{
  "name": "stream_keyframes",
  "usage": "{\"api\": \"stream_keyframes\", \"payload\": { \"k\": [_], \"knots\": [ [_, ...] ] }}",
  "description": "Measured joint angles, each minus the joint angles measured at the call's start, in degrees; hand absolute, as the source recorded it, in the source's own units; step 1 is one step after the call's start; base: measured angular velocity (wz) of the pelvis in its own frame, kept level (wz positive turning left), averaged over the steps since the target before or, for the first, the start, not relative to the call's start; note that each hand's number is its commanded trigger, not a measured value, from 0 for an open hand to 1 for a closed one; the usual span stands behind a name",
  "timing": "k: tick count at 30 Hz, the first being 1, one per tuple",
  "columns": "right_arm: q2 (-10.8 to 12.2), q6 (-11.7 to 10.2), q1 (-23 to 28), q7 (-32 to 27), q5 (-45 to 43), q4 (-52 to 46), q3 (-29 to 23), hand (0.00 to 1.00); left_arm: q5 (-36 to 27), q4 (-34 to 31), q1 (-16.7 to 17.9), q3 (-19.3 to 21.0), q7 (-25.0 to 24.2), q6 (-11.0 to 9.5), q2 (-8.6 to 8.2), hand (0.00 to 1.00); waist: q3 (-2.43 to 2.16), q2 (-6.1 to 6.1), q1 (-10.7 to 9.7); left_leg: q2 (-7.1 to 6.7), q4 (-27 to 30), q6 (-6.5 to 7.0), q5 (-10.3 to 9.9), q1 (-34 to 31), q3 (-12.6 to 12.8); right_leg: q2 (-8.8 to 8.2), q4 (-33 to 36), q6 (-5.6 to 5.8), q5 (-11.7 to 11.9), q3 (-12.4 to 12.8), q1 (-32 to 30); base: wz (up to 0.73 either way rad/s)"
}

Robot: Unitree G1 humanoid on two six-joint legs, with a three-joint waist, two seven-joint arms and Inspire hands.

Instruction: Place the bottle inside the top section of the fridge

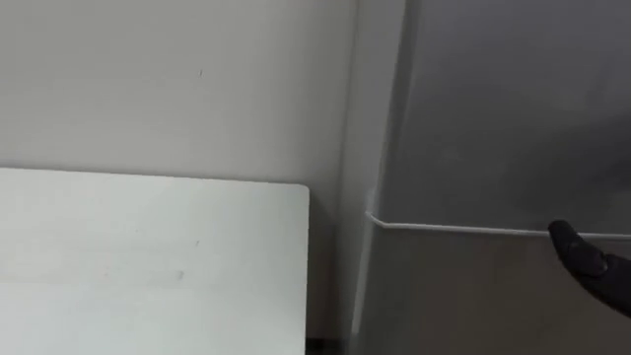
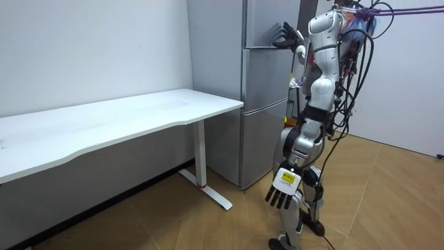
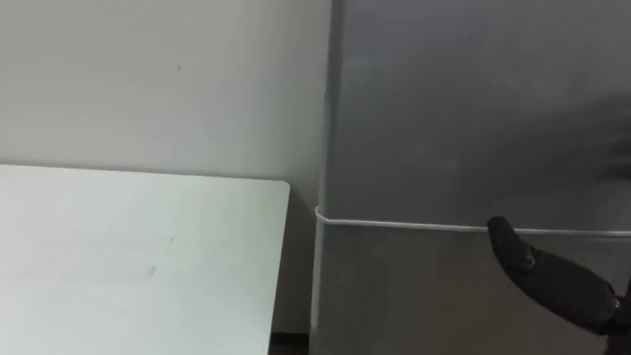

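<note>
The grey fridge (image 2: pixel 267 90) stands against the wall with all three doors closed. Its upper door (image 1: pixel 513 99) and middle door (image 1: pixel 463 296) meet at a pale seam (image 1: pixel 444 228). My right hand (image 3: pixel 552 278) is raised in front of the fridge from the right. One dark finger is stretched out, with its tip right at the seam. In the room view this hand (image 2: pixel 286 33) is up at the bottom of the upper door, fingers spread. My left hand (image 2: pixel 282 187) hangs at my side with straight fingers and holds nothing.
A white desk (image 1: pixel 148 256) stands to the left of the fridge, with a narrow gap between its corner and the fridge's side. A pale wall (image 1: pixel 177 79) is behind the desk. I stand upright on a wooden floor (image 2: pixel 388 201), close to the fridge front.
</note>
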Motion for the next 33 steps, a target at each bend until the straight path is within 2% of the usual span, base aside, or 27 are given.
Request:
{"api": "stream_keyframes", "payload": {
  "k": [4,10,15,20,33],
  "knots": [
    [-0.4,-0.8,-1.9,1.5,0.1,3.5,0.0,0.00,0.0,-0.3,-0.1,-0.2,0.1,0.0,0.09,0.00,0.03,0.20,0.0,0.05,0.0,0.01,0.0,0.1,0.0,-0.03,0.2,-0.10,0.1,-0.1,0.2,0.00],
    [-1.7,-0.7,-2.7,3.9,0.0,7.4,0.0,0.00,0.0,-1.3,0.2,-0.7,0.1,0.1,0.43,0.00,0.21,-0.31,-0.2,0.06,0.0,0.02,0.0,0.9,0.0,-0.05,-0.1,-0.10,0.2,-0.1,0.8,0.00],
    [-1.7,-0.9,-2.8,4.5,-4.3,9.7,-1.0,0.00,1.4,-2.6,0.5,-0.6,-1.0,0.2,1.01,0.00,0.15,-0.59,-0.3,0.02,0.1,0.03,0.0,0.9,0.1,-0.05,-0.2,-0.09,0.2,0.0,0.8,0.00],
    [-2.0,-2.2,-3.9,4.6,-8.7,13.2,-1.6,0.00,3.5,-4.1,0.3,-0.6,-1.3,1.2,1.22,0.00,0.12,-0.67,-0.5,0.04,0.1,0.03,0.0,0.9,0.1,-0.06,-0.1,-0.09,0.2,0.0,0.7,0.00],
    [-2.5,-1.5,-5.6,7.6,-6.2,15.2,-1.8,0.00,4.2,-5.6,1.2,-0.6,-3.8,2.0,2.10,0.00,-0.09,-0.79,-1.3,0.15,1.1,0.05,0.0,0.7,-0.2,-0.11,0.0,-0.20,0.4,-0.1,0.8,0.00]
  ]
}}
